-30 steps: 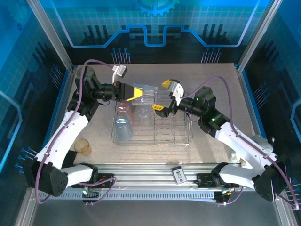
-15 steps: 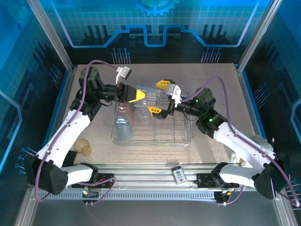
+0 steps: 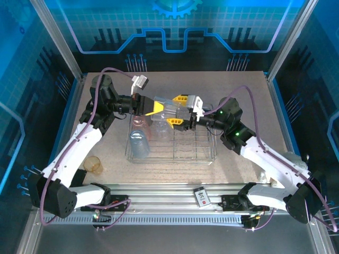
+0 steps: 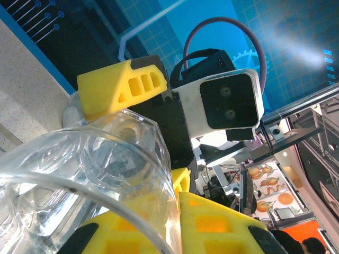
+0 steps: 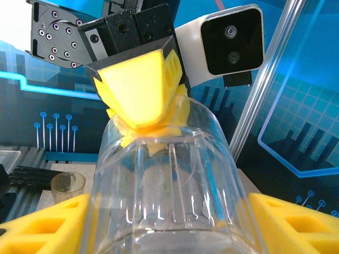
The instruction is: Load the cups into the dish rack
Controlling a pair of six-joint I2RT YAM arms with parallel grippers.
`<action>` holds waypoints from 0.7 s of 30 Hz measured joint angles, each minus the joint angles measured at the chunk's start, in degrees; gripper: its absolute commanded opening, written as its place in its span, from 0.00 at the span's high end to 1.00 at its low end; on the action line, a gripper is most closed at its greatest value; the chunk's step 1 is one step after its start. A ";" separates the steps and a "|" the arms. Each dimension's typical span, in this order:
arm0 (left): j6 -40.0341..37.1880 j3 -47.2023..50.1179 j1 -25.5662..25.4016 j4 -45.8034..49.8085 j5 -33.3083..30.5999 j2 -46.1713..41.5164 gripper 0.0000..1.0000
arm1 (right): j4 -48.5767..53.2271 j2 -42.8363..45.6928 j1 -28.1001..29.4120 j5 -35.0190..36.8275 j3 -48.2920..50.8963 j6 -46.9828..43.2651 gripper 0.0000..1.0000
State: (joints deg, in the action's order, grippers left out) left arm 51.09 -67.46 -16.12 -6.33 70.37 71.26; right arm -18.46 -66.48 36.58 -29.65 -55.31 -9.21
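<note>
- Clear plastic cup (image 3: 165, 107) lies sideways in the air between the two pincers, with the dish rack (image 3: 204, 151) just below them.
- Left pincer (image 3: 153, 107) is clamped tight on the cup's wall at its own end.
- Right pincer (image 3: 177, 110) straddles the cup's body, one yellow finger on either side. I cannot tell whether they press yet.
- Handover, I'd judge: the right should bite firmly before the left lets go, or the cup drops.

The left gripper (image 3: 155, 107) and right gripper (image 3: 178, 110) meet around a clear cup (image 3: 165, 107) above the dish rack's (image 3: 207, 154) far left, barring passage there, with a blue cup (image 3: 139, 144) and pink cup (image 3: 139, 121) standing below them. The rack's front right lies open from above, as does the worktop (image 3: 243, 90) behind it.
</note>
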 measured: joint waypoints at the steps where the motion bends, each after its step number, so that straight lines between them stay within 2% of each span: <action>1: -0.04 0.00 0.00 0.00 0.00 0.00 1.00 | 0.17 -0.11 0.00 -0.04 -0.15 -0.11 0.41; 4: -0.07 0.00 0.15 0.02 0.00 0.00 1.00 | 0.50 -0.42 0.00 -0.33 -0.52 -0.13 0.54; 5: -0.07 0.00 0.17 0.02 0.00 0.00 0.89 | 0.59 -0.52 0.00 -0.42 -0.63 -0.13 0.58; 6: -0.13 0.00 0.22 0.04 -0.02 0.00 0.71 | 0.61 -0.63 0.00 -0.42 -0.74 -0.13 0.63; 8: -0.24 0.00 -0.04 -0.04 -0.20 0.04 0.51 | 0.92 -1.18 0.11 -0.46 -1.20 -0.11 0.73; 9: -0.39 0.00 -0.37 -0.04 -0.20 0.04 0.36 | 1.31 -1.64 0.26 -0.63 -1.40 -0.09 0.82; 10: -0.55 0.00 -0.61 -0.09 -0.22 0.04 0.27 | 1.75 -2.05 0.28 -0.85 -1.42 -0.13 0.89; 13: -1.16 0.00 -0.68 0.07 -0.33 0.04 0.05 | 2.86 -2.84 0.11 -1.70 -1.42 -1.03 0.98; 14: -1.36 0.00 -0.68 0.35 -0.48 0.04 0.01 | 3.06 -2.89 0.11 -1.84 -1.42 -1.16 0.99; 17: -3.37 -0.22 -0.66 2.32 -0.96 0.04 0.01 | 3.63 -2.89 0.09 -1.90 -1.42 -1.18 1.00; 21: -9.51 -2.21 -0.44 10.16 -3.43 0.04 0.01 | 5.31 -2.89 0.11 -1.20 -1.44 -0.59 1.00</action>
State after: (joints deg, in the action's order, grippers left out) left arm 41.58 -69.67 -16.56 3.84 66.94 71.31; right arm -13.15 -69.36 36.69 -30.85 -56.75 -9.80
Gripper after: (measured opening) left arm 0.992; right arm 0.650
